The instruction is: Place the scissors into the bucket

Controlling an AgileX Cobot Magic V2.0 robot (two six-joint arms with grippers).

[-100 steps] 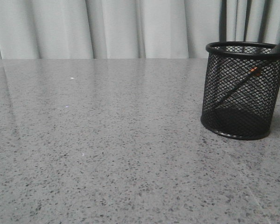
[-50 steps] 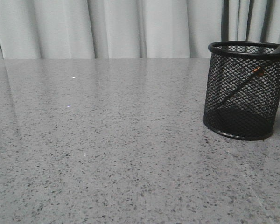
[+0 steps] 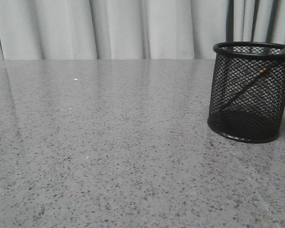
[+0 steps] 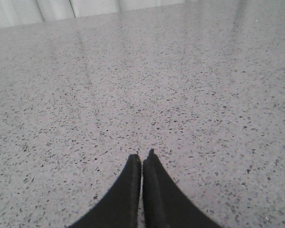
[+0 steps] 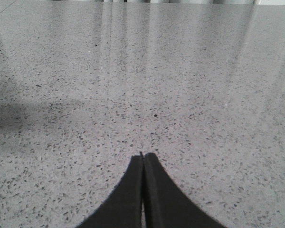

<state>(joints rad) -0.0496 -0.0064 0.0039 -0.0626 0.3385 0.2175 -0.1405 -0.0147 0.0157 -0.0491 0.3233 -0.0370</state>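
The black wire-mesh bucket stands upright at the right side of the grey speckled table in the front view. The scissors lean inside it, blades down, an orange-lined spot showing through the mesh near the rim and a dark handle sticking out over the rim at the right edge. My left gripper is shut and empty over bare table. My right gripper is shut and empty over bare table. Neither gripper shows in the front view.
A pale curtain hangs behind the table's far edge. The grey speckled tabletop spreads left of the bucket. Only the right wrist view shows a bit of the bucket, at its left edge.
The bucket sits slightly further right in the front view than one second ago, the whole view having shifted a little. The scissors stay leaning inside it.
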